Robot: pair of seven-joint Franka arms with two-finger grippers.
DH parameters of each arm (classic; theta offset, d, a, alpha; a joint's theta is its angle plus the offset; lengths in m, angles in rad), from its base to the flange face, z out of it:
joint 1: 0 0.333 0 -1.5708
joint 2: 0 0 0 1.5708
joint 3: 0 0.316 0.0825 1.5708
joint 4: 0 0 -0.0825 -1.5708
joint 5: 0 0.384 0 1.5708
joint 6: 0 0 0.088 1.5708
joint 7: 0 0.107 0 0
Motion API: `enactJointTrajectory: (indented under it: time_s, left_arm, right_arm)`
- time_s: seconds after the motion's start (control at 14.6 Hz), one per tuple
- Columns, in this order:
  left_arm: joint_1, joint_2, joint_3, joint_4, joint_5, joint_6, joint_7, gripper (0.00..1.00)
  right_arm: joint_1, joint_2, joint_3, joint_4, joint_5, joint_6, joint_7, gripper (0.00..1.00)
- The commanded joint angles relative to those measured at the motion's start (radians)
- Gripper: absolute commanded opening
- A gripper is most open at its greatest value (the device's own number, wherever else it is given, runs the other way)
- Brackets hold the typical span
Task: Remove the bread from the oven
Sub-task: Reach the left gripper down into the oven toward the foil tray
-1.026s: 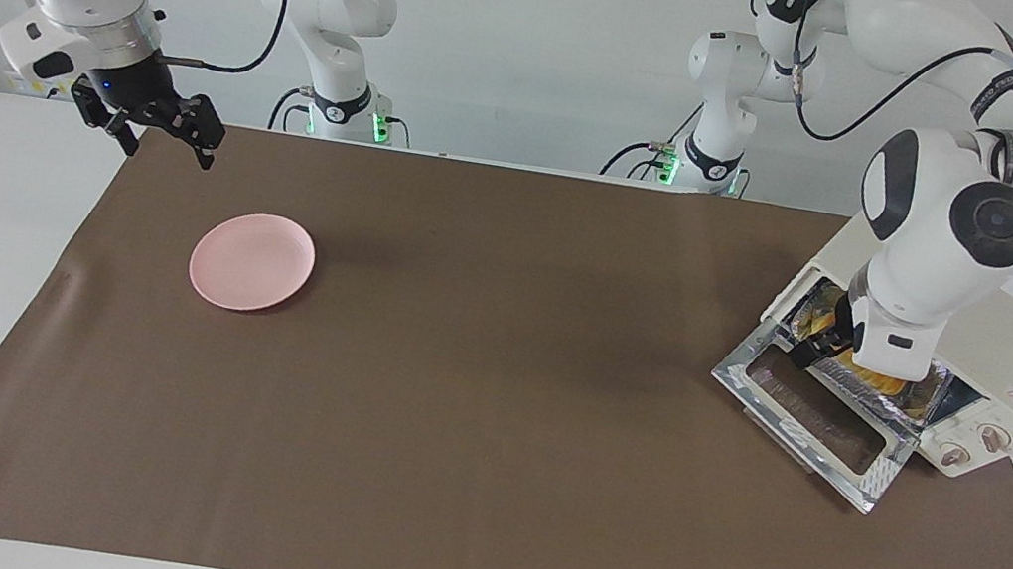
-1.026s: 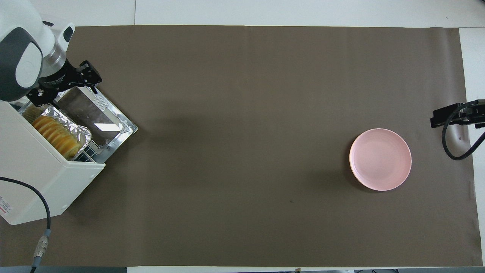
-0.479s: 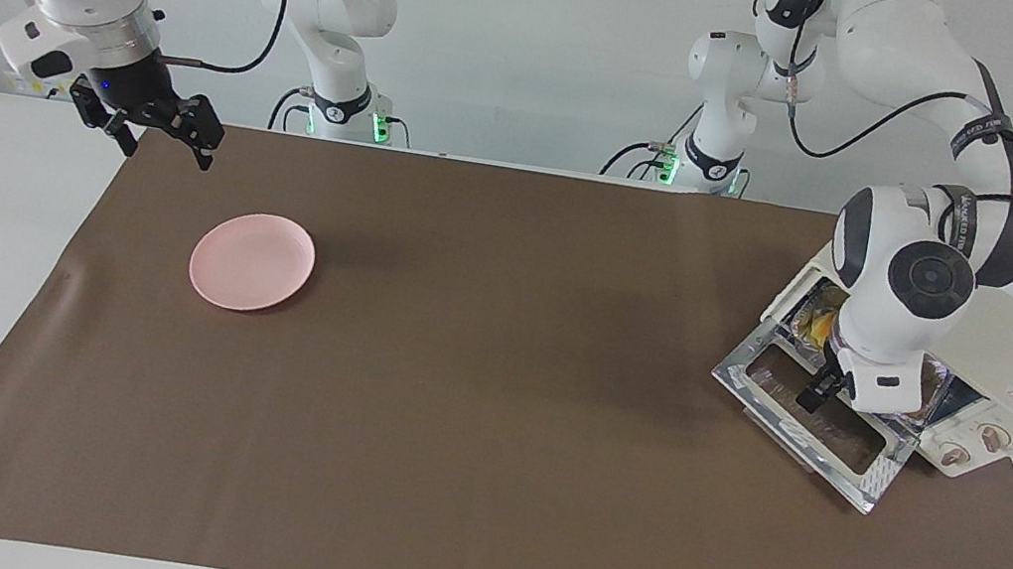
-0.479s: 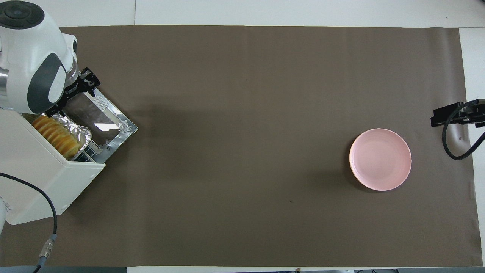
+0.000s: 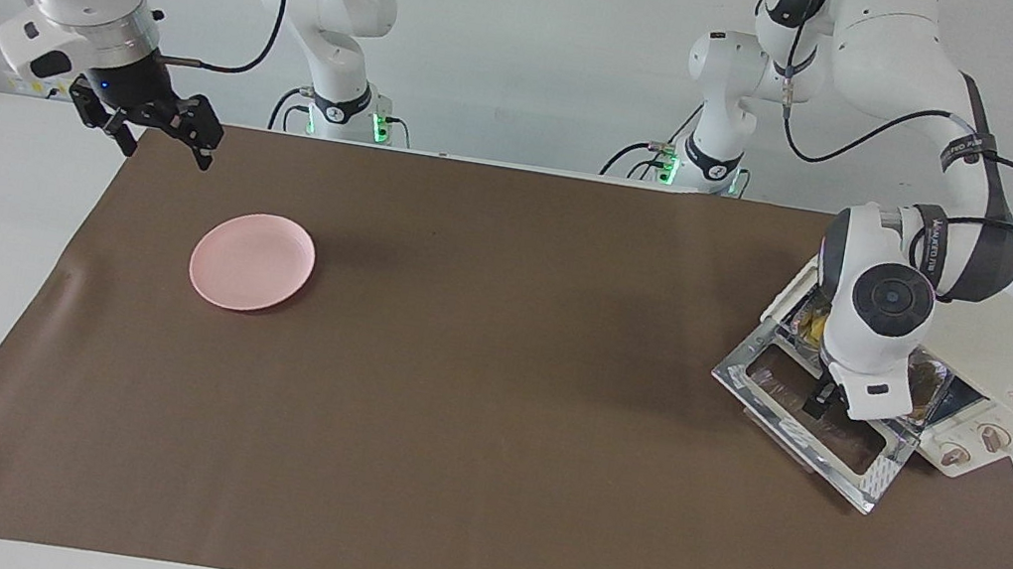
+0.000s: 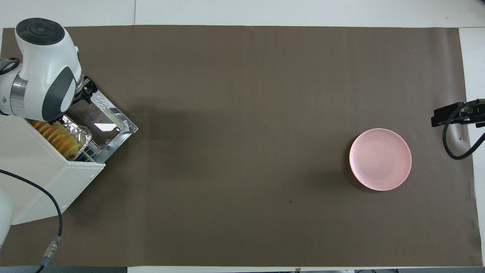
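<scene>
Left gripper (image 5: 818,403) over the toaster oven (image 5: 1006,369) door, mostly hidden; fingers unreadable. Bread (image 6: 57,137) partly covered. Right gripper (image 5: 159,134) waits, fingers spread.

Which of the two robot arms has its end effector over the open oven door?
The left end effector, over the silver-framed glass drop door; the right end effector waits near the pink round plate.

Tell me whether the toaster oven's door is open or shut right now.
Open. The toaster oven has its glass door dropped flat onto the mat, exposing the bread in its foil tray.
</scene>
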State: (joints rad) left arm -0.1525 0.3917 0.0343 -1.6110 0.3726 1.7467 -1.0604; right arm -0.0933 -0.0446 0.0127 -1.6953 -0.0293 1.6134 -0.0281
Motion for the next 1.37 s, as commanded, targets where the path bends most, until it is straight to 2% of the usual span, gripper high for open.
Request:
enactJointTrajectory:
  time_s: [0.0, 0.82, 0.89, 1.16, 1.23, 1.3]
  left_arm:
    - [-0.001, -0.019, 0.006, -0.061, 0.026, 0.057, -0.030, 1.00]
    - [0.037, -0.028, 0.006, -0.126, 0.026, 0.125, -0.096, 0.98]
    - [0.037, -0.028, 0.006, -0.125, 0.026, 0.134, -0.096, 0.92]
    - [0.039, -0.028, 0.004, -0.127, 0.026, 0.142, -0.092, 0.43]
    - [0.039, -0.028, 0.004, -0.127, 0.026, 0.142, -0.090, 0.26]
    - [0.041, -0.028, 0.004, -0.126, 0.026, 0.143, -0.089, 0.00]
  right_arm:
    - [-0.016, -0.024, 0.009, -0.032, -0.003, 0.017, -0.015, 1.00]
    - [-0.016, -0.023, 0.009, -0.030, -0.001, 0.049, -0.013, 1.00]
    - [-0.016, -0.023, 0.009, -0.030, -0.001, 0.051, -0.013, 1.00]
    - [-0.016, -0.023, 0.009, -0.030, -0.001, 0.049, -0.013, 1.00]
    - [-0.017, -0.023, 0.009, -0.030, -0.001, 0.049, -0.013, 1.00]
    - [-0.017, -0.023, 0.009, -0.030, -0.001, 0.049, -0.013, 1.00]
